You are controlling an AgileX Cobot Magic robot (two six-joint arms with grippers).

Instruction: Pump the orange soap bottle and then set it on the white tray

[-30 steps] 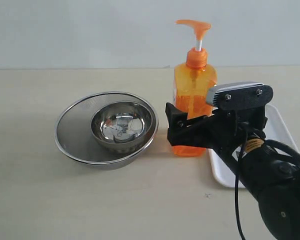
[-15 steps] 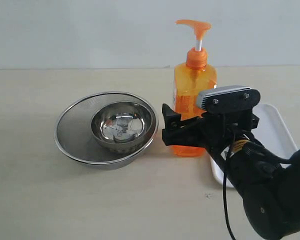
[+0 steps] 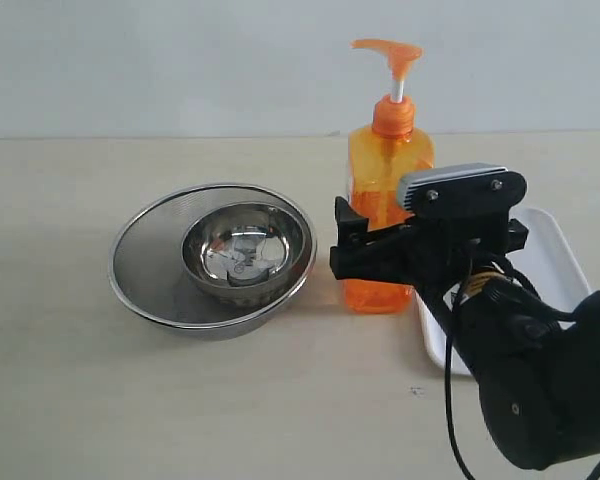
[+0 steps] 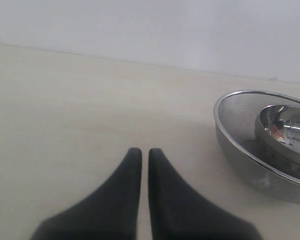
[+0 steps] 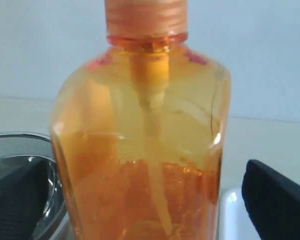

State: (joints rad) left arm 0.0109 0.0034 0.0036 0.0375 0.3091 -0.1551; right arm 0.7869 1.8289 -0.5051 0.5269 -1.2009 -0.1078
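Your left gripper [image 4: 140, 152] sits out at the far left over the pale tabletop [image 3: 60, 400]. Its two black fingers are pressed together with nothing between them, well apart from the work. Next comes the wide steel mesh bowl [image 3: 150, 270] with a smaller polished steel bowl [image 3: 245, 250] nested inside it. Just beside its rim stands the tall translucent orange soap bottle [image 3: 385, 170], upright on the table and not yet on the tray, its pump head raised.

Your right gripper [image 5: 147, 195] straddles the bottle's lower body with the jaws spread wide, a finger on each flat side. Neither finger appears to touch the plastic.

This looks like the bracing step before the pump. Centre the body between the fingers, close evenly, and keep the grip low so the bottle does not tip toward the bowls. The shut left gripper would probably suit pressing the pump head straight down.

The flat white rectangular tray [image 3: 555, 250] lies just right of the bottle, partly hidden by your arm.
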